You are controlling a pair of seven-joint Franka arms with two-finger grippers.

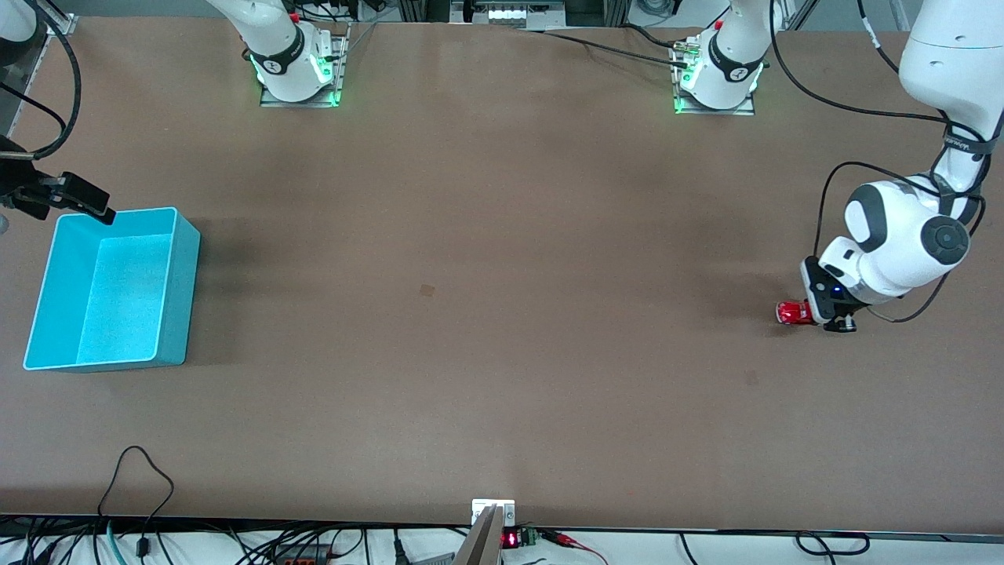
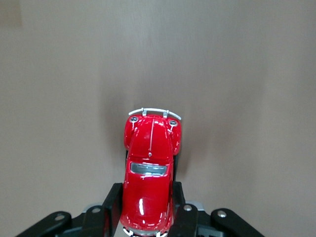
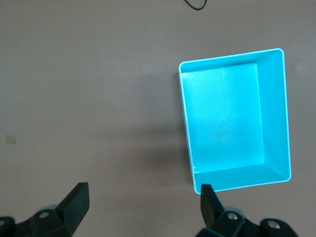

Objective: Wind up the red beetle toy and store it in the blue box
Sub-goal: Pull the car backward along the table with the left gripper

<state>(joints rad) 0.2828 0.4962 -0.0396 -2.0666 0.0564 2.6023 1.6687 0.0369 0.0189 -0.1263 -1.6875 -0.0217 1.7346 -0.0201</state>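
Presently the blue box (image 1: 110,290) sits empty near the table's edge at the right arm's end, with the right gripper (image 3: 143,202) spread wide above it. The left gripper (image 2: 147,210) pinches the red beetle toy (image 1: 794,312) near the table's edge at the left arm's end.

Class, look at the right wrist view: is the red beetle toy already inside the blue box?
No, the blue box holds nothing; the red beetle toy sits between the left gripper's jaws.

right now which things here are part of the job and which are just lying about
Job: beetle toy, gripped by the left gripper at the left arm's end; blue box, bare inside, with the open right gripper over its edge.

Lying about: cables at the table edge.
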